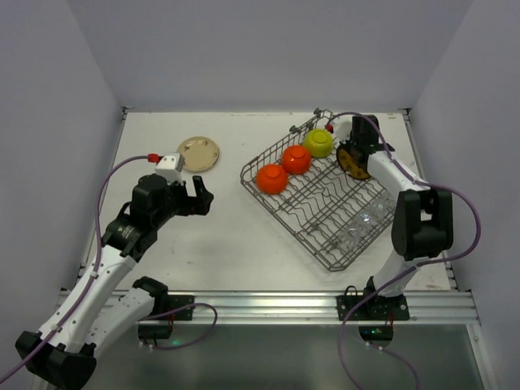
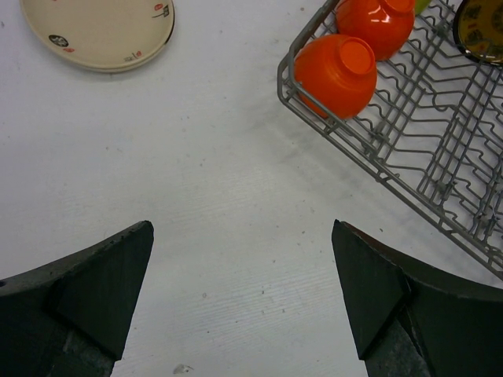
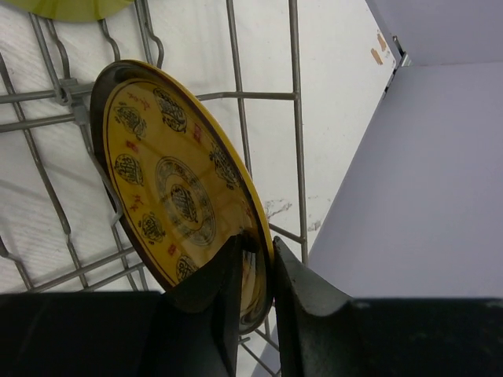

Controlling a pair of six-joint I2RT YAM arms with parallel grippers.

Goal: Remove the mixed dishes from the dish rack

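Note:
The grey wire dish rack [image 1: 325, 236] sits at an angle on the right of the table. Along its far-left side are two orange bowls [image 1: 271, 179] [image 1: 296, 160] and a yellow-green bowl [image 1: 318, 143], all upside down. Clear glasses [image 1: 361, 221] lie near its right end. A brown-and-yellow patterned plate [image 3: 173, 181] stands on edge between the wires at the far corner. My right gripper [image 3: 258, 251] is shut on its rim, one finger on each face. My left gripper [image 2: 244, 259] hangs open over bare table, left of the rack, with nothing between its fingers.
One beige plate [image 1: 198, 153] lies flat on the table at the back left, also in the left wrist view [image 2: 98, 31]. The enclosure's back wall [image 3: 424, 157] stands close behind the rack's far corner. The nearest orange bowl [image 2: 338, 71] is up and right of my left fingers.

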